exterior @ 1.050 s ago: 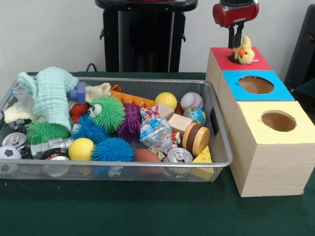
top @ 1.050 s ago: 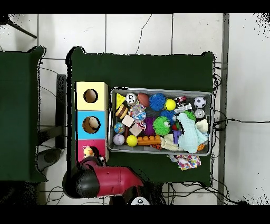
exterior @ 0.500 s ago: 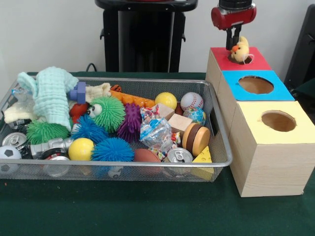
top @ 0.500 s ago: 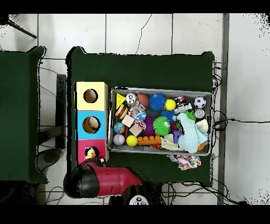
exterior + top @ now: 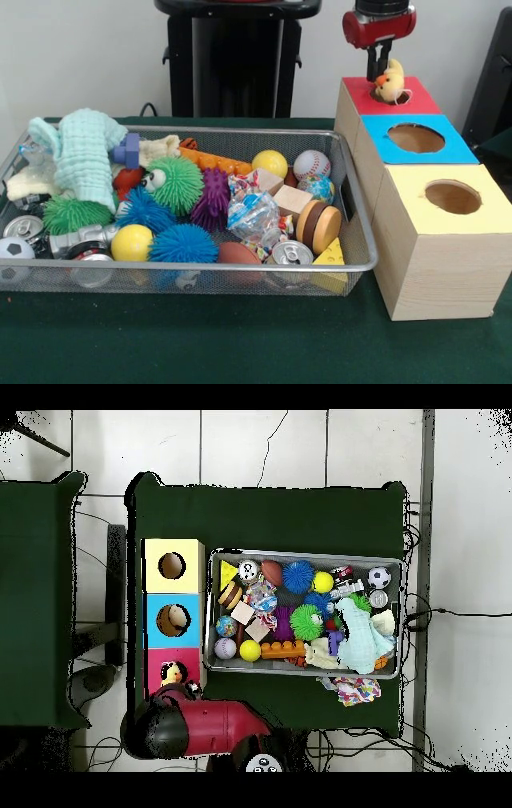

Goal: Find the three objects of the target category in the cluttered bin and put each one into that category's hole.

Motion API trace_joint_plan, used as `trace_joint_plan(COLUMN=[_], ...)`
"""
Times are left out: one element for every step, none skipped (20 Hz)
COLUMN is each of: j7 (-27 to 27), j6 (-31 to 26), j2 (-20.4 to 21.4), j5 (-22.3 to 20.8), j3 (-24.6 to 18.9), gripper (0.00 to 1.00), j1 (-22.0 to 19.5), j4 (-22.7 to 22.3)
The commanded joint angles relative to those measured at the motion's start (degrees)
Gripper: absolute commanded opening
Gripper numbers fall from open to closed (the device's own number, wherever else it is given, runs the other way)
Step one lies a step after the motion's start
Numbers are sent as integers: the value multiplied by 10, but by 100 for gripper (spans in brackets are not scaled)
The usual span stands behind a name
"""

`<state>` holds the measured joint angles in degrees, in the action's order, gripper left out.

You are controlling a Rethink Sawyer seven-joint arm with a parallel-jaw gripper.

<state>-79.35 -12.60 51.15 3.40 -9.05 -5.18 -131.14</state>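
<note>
Gripper (image 5: 381, 62) hangs over the red box (image 5: 416, 100) in the front view, its dark fingers closed on the yellow chick toy (image 5: 390, 82), which sits at the hole (partly covering it). Overhead, the chick toy (image 5: 172, 675) lies on the red box (image 5: 153, 669), beside the wire bin (image 5: 207, 609) of clutter, with the arm (image 5: 215, 727) alongside.

Glossy red arm (image 5: 380, 24) with black collar, ending in a dark slim pincer (image 5: 378, 66).
</note>
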Motion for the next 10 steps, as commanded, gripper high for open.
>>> trace_joint_plan(j7=[-90, -90, -89, -87, -85, -84, -83, -81, -80, -79], j6=[-39, -44, -50, -53, -56, -58, -61, -62, -63, -63], j2=[3, 5, 7, 8, 7, 6, 4, 1, -1, -4], j5=[9, 12, 14, 14, 13, 13, 11, 11, 10, 9], j3=[-8, -9, -10, -9, -8, -6, -4, -3, -3, -3], gripper=[0, 0, 0, 0, 0, 0, 0, 0, 0, 0], j1=[-23, -25, -27, -30, -32, -32, -32, -34, -36, -37], j4=[50, 53, 58, 60, 65, 69, 75, 80, 85, 89])
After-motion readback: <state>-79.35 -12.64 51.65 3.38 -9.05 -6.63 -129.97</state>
